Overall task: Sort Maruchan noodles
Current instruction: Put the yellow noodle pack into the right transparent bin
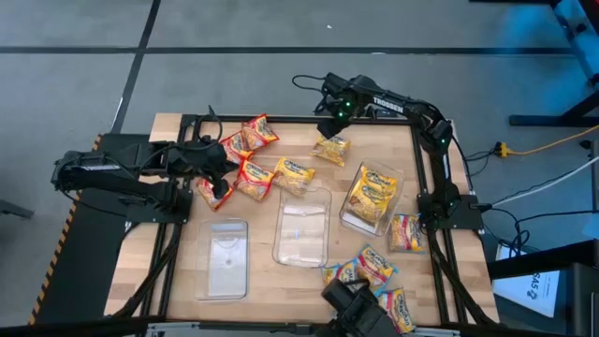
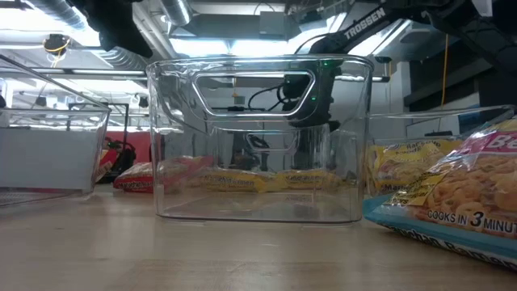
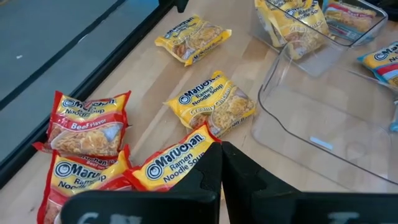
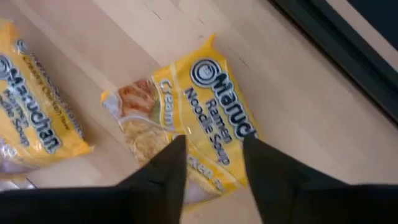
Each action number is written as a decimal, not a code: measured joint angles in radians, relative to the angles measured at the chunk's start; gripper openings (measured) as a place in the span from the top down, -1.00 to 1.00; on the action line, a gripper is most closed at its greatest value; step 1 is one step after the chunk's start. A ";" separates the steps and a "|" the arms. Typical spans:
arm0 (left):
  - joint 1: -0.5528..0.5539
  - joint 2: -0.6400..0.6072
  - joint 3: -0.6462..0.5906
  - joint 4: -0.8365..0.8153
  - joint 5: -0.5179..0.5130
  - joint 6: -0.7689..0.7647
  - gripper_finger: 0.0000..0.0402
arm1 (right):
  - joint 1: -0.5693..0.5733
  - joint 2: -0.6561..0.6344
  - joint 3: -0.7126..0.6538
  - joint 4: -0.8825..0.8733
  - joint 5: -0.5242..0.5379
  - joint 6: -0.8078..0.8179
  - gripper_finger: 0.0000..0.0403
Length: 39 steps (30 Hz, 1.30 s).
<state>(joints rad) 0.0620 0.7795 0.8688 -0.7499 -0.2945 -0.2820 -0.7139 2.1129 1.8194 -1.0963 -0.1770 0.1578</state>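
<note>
The right gripper [image 4: 214, 165] is spread wide right over a yellow noodle packet [image 4: 186, 118] lying flat under it, ready to pinch it. The left gripper [image 3: 221, 168] is pressed together beside the red packets [image 3: 87, 127], waiting

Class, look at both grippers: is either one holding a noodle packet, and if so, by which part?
Neither clearly. The right gripper stands open over a yellow packet on the table; the left gripper is shut, gripping nothing visible.
</note>
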 joint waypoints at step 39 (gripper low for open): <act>0.000 0.000 0.000 0.002 0.026 -0.005 1.00 | 0.008 0.161 0.001 -0.059 -0.131 0.100 0.51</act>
<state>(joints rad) 0.0620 0.7795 0.8688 -0.7483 -0.2680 -0.2871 -0.7064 2.2738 1.8206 -1.1553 -0.3081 0.2576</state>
